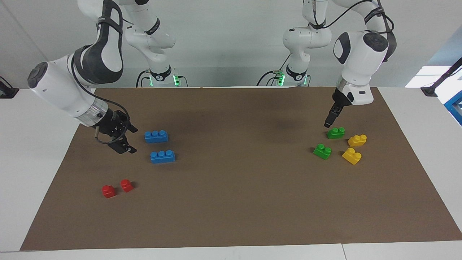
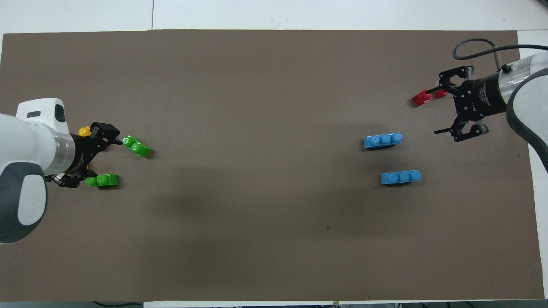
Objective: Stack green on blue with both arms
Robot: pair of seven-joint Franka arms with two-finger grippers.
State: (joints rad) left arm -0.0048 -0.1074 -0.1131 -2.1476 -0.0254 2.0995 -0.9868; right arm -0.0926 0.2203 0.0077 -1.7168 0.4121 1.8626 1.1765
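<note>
While my left gripper hangs over the mat's left-arm end, its fingers point down well above the green brick nearer my bases, and it has hold of nothing. From above the fingers stand spread, one over each green brick; the facing view shows them edge-on, with the tip clear of the brick beneath. The second green brick lies near the first, farther from me and turned at a slant. Two yellow bricks sit just beside the green ones, toward the mat's edge; from above only a bit of one shows past my wrist.

My right gripper hovers high over the right-arm end of the mat, tilted sideways, its fingers wide apart and empty. Beside it lie the two blue bricks: one nearer my bases, one a little farther, both lying flat with studs up, roughly parallel and apart from each other. Neither gripper touches them. Two red bricks rest close together farther out on the mat; from above my right gripper covers part of them. The green bricks and the blue ones sit well apart, at either end of the mat, none of them stacked.
</note>
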